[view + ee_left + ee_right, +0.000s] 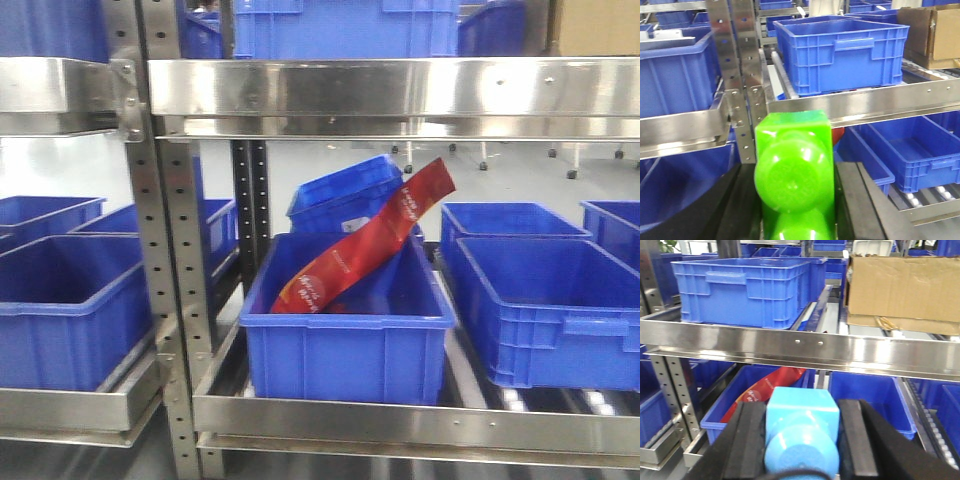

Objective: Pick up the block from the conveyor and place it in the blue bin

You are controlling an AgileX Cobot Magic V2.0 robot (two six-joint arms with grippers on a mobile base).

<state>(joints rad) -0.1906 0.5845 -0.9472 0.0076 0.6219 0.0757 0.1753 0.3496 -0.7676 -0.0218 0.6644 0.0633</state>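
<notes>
Block [801, 437] held between right gripper [802, 412] pads [751, 440], blue bin [742, 377] beyond

In front of you, a steel rack [400, 90]: blue bins [345, 350] along its shelves, a cardboard box [905, 290] on the upper one.

Stainless-steel flow rack [400, 90] fills the view. Its front rails are polished and carry bright reflections. Perforated steel uprights [165, 260] at left, with one black perforated post [250, 190] behind. Shelves run on roller tracks [922, 200]. Beyond the rack is a pale grey floor [520, 175] with small caster wheels [485, 160] standing on it. A brown cardboard box [905, 290] sits on the upper shelf.
</notes>
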